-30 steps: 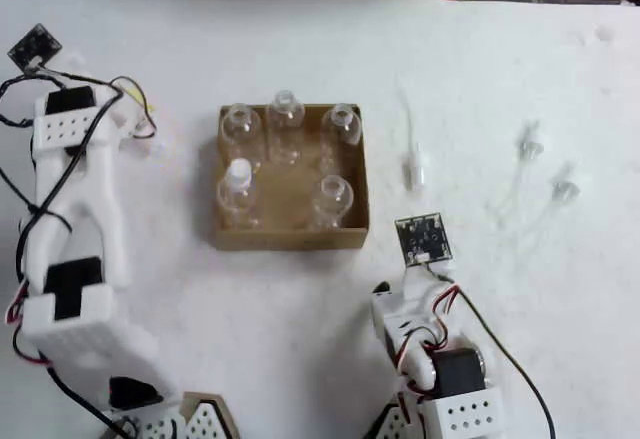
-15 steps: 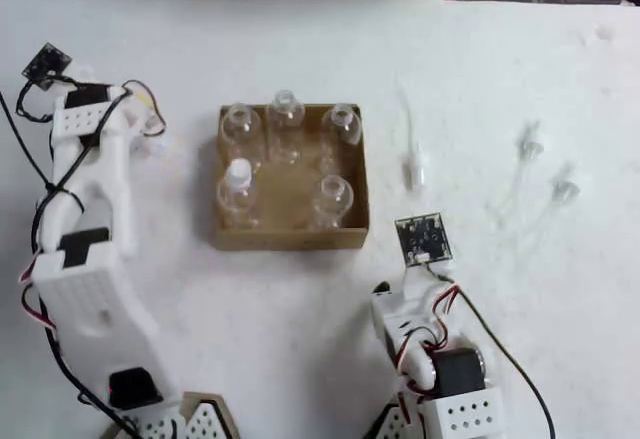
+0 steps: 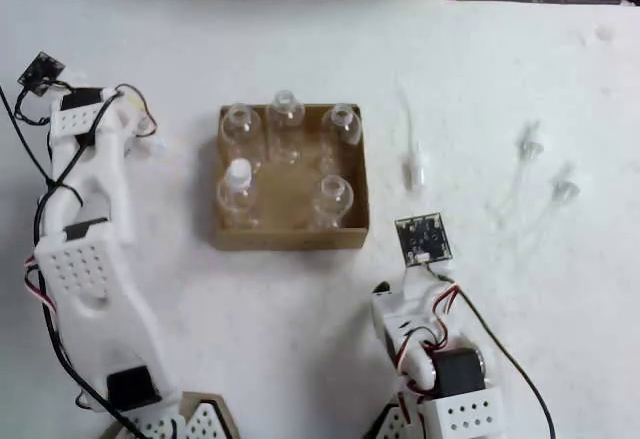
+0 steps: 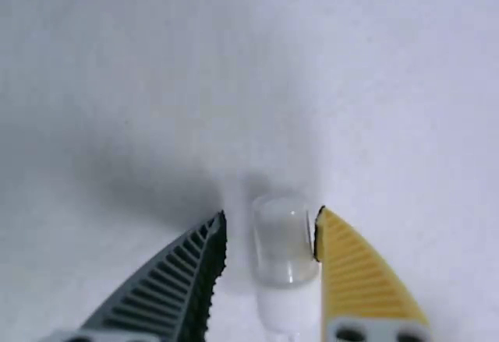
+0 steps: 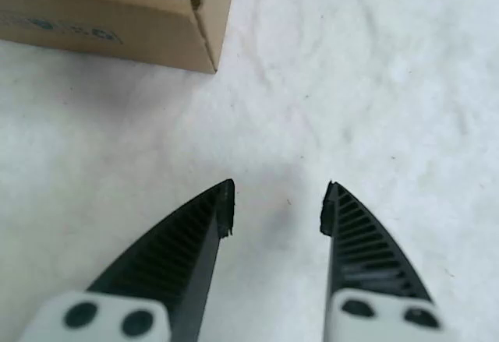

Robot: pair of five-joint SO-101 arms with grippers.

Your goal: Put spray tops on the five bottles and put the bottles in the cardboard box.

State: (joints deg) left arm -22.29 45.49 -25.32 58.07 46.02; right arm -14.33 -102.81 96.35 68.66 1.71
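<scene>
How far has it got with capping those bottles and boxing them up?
Done: all five bottles stand in the cardboard box, and one bottle wears a white top. In hand: a spray top sits in the left gripper. Left: four open bottles need tops, and three loose tops lie on the table beside the box. The right gripper hangs open and empty.

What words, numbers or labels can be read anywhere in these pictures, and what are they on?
No text here can be read.
Brown cardboard box: faint bluish marks on its outer side wall, too blurred to read.
Small black square board on an arm: any print is too small to read.
</scene>
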